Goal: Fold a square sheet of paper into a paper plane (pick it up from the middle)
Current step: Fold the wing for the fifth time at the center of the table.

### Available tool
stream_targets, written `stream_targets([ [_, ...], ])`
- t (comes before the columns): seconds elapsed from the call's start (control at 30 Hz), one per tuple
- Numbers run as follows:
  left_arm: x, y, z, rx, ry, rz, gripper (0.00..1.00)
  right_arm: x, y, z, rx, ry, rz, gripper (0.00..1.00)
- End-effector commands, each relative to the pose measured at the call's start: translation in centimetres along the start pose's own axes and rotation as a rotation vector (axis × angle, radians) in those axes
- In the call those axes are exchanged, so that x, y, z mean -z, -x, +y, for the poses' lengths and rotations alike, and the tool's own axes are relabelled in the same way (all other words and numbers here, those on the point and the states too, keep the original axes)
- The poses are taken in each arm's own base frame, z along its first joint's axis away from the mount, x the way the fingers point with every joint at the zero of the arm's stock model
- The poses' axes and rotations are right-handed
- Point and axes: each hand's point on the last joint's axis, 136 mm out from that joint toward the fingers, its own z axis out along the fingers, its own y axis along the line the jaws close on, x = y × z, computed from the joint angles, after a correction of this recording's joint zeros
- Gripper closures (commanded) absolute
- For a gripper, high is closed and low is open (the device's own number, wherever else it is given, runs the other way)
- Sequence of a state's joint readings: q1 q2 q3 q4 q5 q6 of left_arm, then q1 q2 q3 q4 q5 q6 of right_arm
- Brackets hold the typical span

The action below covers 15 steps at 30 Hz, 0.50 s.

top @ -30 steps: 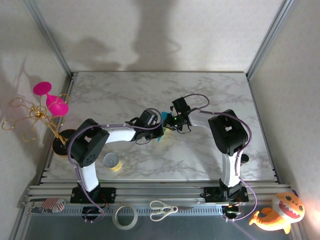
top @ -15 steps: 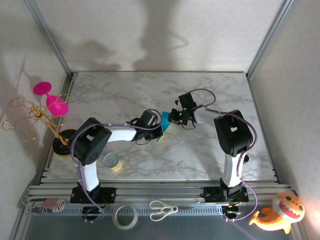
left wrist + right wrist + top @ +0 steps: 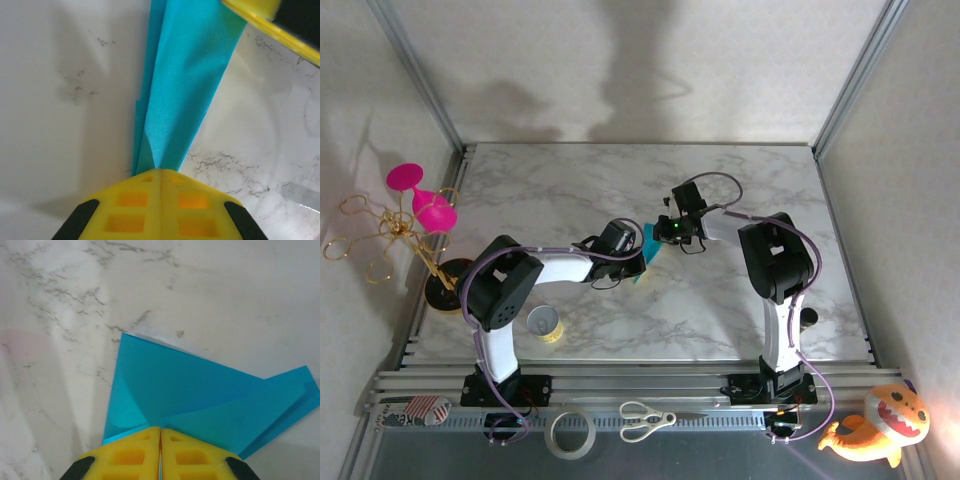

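**Left gripper pinching 1 folded teal sheet, right gripper not yet closed on it, at the middle of a marble table**

Near the front edge, seen from above, a small open can with a yellow band is sitting on the marble table (image 3: 740, 180), well apart from the work.

Farther in, the left gripper (image 3: 160, 174) is reaching toward the table's middle. Its 2 yellow fingers are pressed together with no gap, clamping the near end of the square sheet of paper (image 3: 185, 90). The sheet is no longer flat and square. It is folded into a narrow teal band of at least 2 layers, and it is running straight away from the left fingertips. Its long axis is pointing up and slightly right in the left wrist view, toward a yellow finger of the other arm in the top right corner.

Farther again, the right gripper (image 3: 160, 431) is coming in from the right, its fingers not yet closed on the paper. In its own wrist view the sheet is fanning out ahead of the fingertips as a broad slanted flap with creases, its far corner resting on the marble.

Neither arm is nearer, since both are touching the paper. The left is holding the near end and the right is not yet holding the far part. The coming move probably depends on the short stretch of paper between the 2 grippers, along that near-to-far axis.
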<state>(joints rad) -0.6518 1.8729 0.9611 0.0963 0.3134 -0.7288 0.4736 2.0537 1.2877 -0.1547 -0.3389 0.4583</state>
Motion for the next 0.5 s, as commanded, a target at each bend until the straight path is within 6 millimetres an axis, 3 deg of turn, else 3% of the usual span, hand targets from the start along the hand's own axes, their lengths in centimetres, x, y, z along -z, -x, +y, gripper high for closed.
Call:
stream_targets([
  [0.0, 0.1, -0.5, 1.4, -0.006, 0.053, 0.036, 1.0, -0.6, -0.5, -1.1, 0.003, -0.05, 0.026, 0.9],
  [0.3, 2.0, 3.5, -3.6, -0.005, -0.124, -0.076, 0.95, -1.3, -2.1, -3.0, -0.044, -0.116, 0.071, 0.9],
  [0.47, 0.3, 5.0, -3.0, 0.063, -0.117, -0.105, 0.98, -1.3, -2.1, -2.9, -0.062, -0.111, 0.07, 0.91],
])
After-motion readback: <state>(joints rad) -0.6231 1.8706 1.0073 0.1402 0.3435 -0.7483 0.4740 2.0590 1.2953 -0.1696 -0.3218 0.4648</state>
